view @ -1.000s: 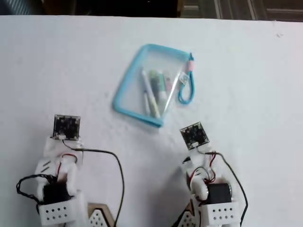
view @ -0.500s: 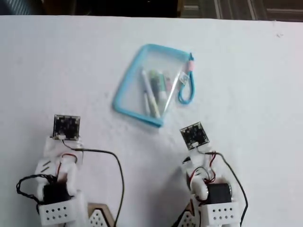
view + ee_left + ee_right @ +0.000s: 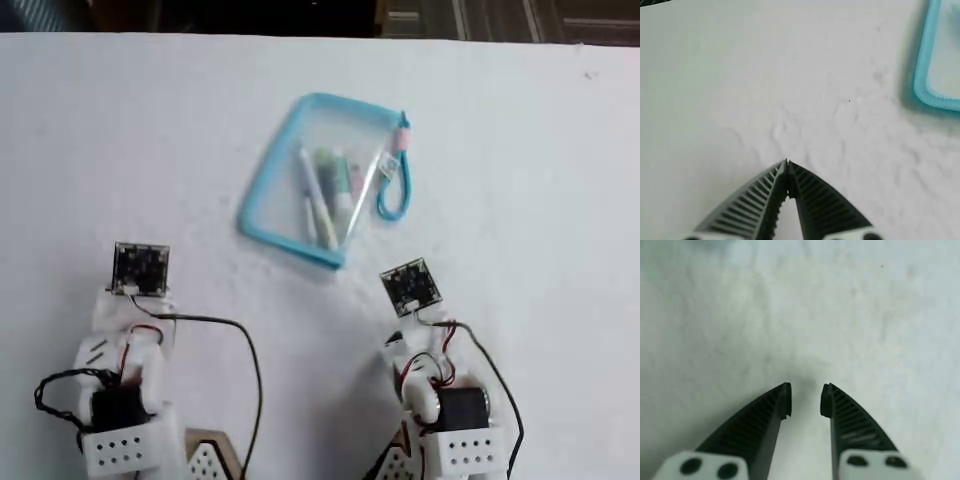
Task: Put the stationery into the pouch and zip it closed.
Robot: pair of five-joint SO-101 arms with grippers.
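High view looks down on a white table (image 3: 120, 120), where a clear pouch (image 3: 290, 175) with a blue border lies flat and tilted, out past both arms and nearer the middle. The pens (image 3: 325, 195) show through its clear side, so the stationery appears to be inside already. The pink zip tab (image 3: 403, 135) sits at the far corner beside a blue wrist loop (image 3: 395, 195), which suggests the zip is drawn along, though I cannot tell whether it is fully shut.

Both arms sit drawn back at the near edge, well apart from the pouch and holding nothing. The left gripper (image 3: 787, 172) has its fingers pressed together above bare table, with a blue corner of the pouch off to one side. The right gripper (image 3: 805, 400) has its fingers slightly parted, nothing between them. To my eye this reads as a resting pose with the work about done.

Open table surrounds the pouch on every side, with the far edge well beyond it, so either arm could reach in freely.
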